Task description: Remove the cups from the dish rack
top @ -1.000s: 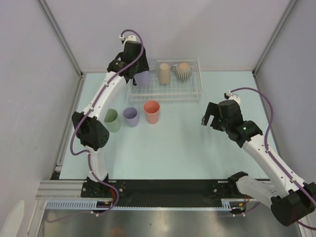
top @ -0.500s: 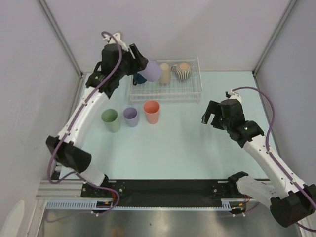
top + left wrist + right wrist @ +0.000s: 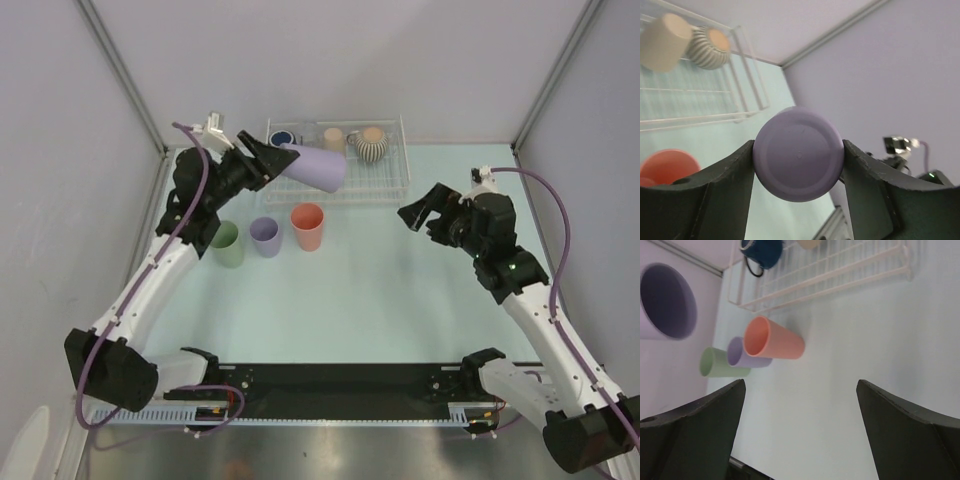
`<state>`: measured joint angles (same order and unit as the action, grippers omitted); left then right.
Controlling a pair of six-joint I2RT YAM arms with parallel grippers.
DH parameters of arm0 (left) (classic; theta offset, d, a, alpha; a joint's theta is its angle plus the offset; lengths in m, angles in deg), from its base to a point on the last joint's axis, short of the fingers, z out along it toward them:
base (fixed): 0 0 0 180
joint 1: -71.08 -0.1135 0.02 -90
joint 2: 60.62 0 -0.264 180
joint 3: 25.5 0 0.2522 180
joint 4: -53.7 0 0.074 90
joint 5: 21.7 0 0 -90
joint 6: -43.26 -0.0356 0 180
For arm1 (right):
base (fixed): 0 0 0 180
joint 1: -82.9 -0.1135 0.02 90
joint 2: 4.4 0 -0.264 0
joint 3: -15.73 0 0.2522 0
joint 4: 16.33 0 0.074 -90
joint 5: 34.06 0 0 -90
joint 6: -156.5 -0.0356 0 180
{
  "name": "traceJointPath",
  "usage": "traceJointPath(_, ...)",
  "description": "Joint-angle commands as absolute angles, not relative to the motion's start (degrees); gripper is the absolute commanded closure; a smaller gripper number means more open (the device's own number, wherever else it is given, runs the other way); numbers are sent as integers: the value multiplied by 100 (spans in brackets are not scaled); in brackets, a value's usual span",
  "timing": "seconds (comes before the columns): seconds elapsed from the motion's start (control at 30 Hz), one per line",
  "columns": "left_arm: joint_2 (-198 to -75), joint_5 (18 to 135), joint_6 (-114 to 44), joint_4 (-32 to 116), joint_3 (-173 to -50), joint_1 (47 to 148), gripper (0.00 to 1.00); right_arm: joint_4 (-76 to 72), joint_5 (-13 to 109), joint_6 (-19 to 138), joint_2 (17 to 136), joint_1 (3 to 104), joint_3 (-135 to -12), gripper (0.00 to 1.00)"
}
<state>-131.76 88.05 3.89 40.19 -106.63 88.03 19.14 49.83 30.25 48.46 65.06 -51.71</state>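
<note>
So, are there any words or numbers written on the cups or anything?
None: no word, number or sign can be read anywhere in these views.
The lavender cup in the left pincer, the pink cup and the rack bear no writing.

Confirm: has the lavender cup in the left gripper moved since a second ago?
Yes. The lavender cup rose out of the dish rack's left end and now hangs tipped sideways above it.
</note>
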Motion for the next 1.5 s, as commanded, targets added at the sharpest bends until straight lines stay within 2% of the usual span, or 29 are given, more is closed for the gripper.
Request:
traceJointPath(0.0,-12699,9790,1633,6092,-10159,8778,100,816,4022,2424,4745,6769,-5016,0)
traceJointPath(0.17,-12488,10082,2778,8261,-9062,8778,100,-403,3274,1641,4534,6963,-4586,1)
traceJointPath(0.27,-12295,10091,3156,8852,-8464,8778,99,-853,3072,1351,4569,7068,-4602,1)
traceJointPath(0.5,-11873,10196,3535,9409,-7530,8787,100,-2646,2343,51,4701,7552,-4190,1)
traceJointPath(0.67,-11775,10205,3509,9426,-7337,8848,100,-4070,2087,-714,4912,7298,-3733,2)
traceJointPath(0.97,-11828,10214,3271,9145,-7248,8936,99,-3334,2746,234,4965,5918,-4101,3)
traceJointPath(1.2,-11828,10188,3245,9092,-7213,8954,100,-3377,2764,269,5070,5804,-4268,2)
traceJointPath(1.47,-11740,10144,3228,9039,-7125,8989,100,-3535,2772,453,5781,5224,-4664,3)
